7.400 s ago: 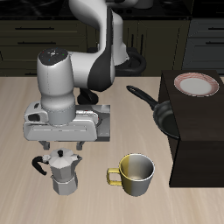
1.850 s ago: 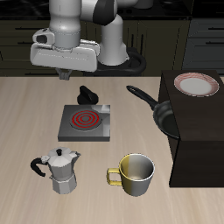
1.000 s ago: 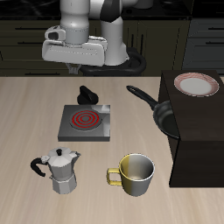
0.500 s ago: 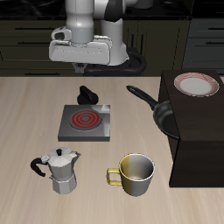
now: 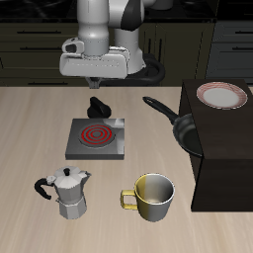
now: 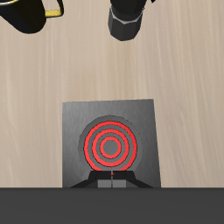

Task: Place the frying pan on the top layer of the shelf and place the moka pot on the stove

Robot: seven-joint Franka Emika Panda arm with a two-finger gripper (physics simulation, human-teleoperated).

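Note:
The silver moka pot [image 5: 69, 193] stands near the table's front edge, in front of the stove [image 5: 77, 148], a grey plate with a red coil. The black frying pan [image 5: 181, 126] sticks out of the open side of the dark shelf [image 5: 222, 163], its handle pointing back toward the table's middle. My gripper [image 5: 90, 82] hangs high above the stove's back edge, fingers together and empty. In the wrist view the stove [image 6: 79, 122] lies straight below, the fingertips of my gripper [image 6: 111, 182] meet over its back edge, and the moka pot [image 6: 131, 16] shows beyond it.
A pink-rimmed white plate [image 5: 221, 95] lies on the shelf's top. A yellowish metal mug [image 5: 153, 196] stands beside the moka pot and shows in the wrist view too [image 6: 31, 10]. A small dark shape [image 5: 99, 106] sits on the table behind the stove.
My gripper has drifted sideways a little toward the shelf's side and come lower. Moka pot, pan, mug and plate have not moved.

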